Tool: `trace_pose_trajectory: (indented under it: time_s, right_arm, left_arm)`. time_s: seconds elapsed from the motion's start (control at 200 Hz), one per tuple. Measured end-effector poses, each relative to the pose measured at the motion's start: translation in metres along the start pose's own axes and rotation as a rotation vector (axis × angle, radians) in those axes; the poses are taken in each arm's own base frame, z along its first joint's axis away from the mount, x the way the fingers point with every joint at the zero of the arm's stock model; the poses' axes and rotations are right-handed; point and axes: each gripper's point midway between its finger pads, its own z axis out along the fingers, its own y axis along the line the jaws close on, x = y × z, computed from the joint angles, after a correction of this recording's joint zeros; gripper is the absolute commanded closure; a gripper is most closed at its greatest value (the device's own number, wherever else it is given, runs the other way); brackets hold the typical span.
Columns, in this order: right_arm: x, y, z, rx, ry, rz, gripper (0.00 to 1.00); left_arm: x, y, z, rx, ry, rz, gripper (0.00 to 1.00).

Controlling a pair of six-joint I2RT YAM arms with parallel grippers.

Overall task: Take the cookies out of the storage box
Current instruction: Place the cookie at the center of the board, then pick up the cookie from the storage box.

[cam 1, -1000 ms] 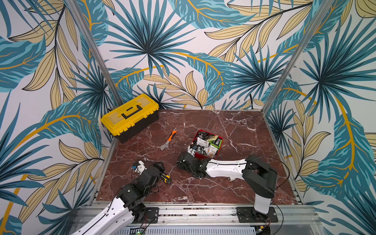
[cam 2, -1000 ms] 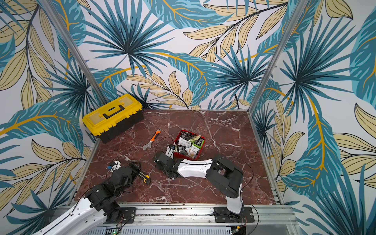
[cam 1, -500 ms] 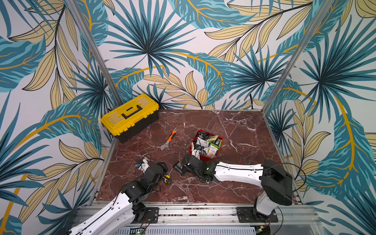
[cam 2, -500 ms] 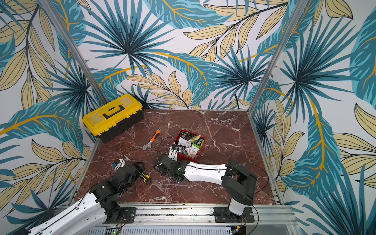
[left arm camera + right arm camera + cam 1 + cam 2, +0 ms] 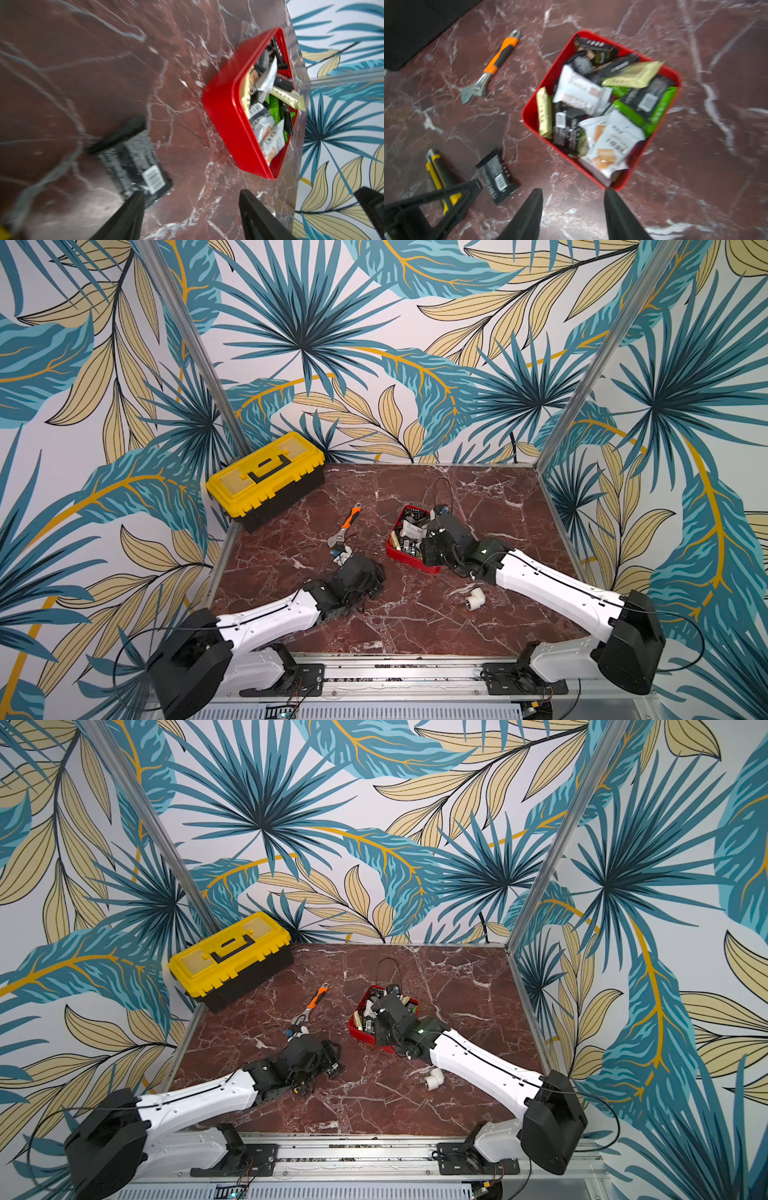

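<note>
red storage box [image 5: 527, 116], black, green, white cookies [image 5: 581, 91]; yellow toolbox [image 5: 266, 472]

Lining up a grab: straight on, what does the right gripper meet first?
Probably the white, orange-printed packet in the near corner of the storage box; the right gripper, fingers open, points there. Depth unclear: the red rim might come first.

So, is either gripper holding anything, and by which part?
Nothing is held. The left gripper and the right gripper are both open and empty; a black cookie packet lies free beside the left one.
</note>
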Motion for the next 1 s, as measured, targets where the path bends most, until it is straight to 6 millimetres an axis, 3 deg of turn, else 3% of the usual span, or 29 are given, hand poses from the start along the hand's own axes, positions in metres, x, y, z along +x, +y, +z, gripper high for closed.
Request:
trace_pose_trajectory:
  time_s: [0.185, 0.401, 0.556, 0.741, 1.002]
  right_arm:
    - [0.005, -0.031, 0.003, 0.040, 0.046, 0.054, 0.47]
    - [0.013, -0.040, 0.007, 0.049, 0.080, 0.078, 0.47]
    - [0.020, -0.047, 0.007, 0.055, 0.092, 0.090, 0.47]
    - [0.023, -0.050, 0.002, 0.047, 0.091, 0.106, 0.47]
    - [0.028, -0.049, 0.001, 0.033, 0.102, 0.118, 0.48]
  left_arm:
    - [0.003, -0.055, 0.026, 0.050, 0.013, 0.011, 0.33]
    - [-0.007, -0.076, 0.039, 0.000, -0.001, 0.154, 0.34]
    - [-0.028, -0.095, 0.050, 0.004, 0.024, 0.314, 0.33]
    - [-0.052, -0.103, 0.072, -0.017, 0.099, 0.473, 0.37]
    - [-0.052, -0.087, 0.106, -0.036, 0.233, 0.565, 0.43]
